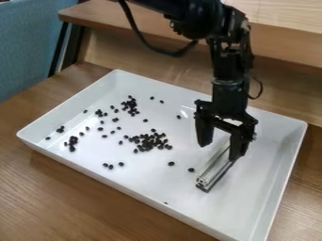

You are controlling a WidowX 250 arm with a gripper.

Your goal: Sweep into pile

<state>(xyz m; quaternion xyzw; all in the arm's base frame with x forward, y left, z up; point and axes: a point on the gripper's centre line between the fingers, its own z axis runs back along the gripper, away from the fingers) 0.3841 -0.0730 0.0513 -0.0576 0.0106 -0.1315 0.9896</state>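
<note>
Gripper (220,152) over tray (259,190) — wooden table (69,188)

Small, oval blk beans (149,141) lie strewn w/ a few loose clusters across a wht tray (245,212); slim silvery bar (213,170) sits at an angle, R of ctr.

The camera looks down at a slant over the tray (245,207), facing the ledge (289,44) behind, close enough to crop the tray's near corner.
</note>
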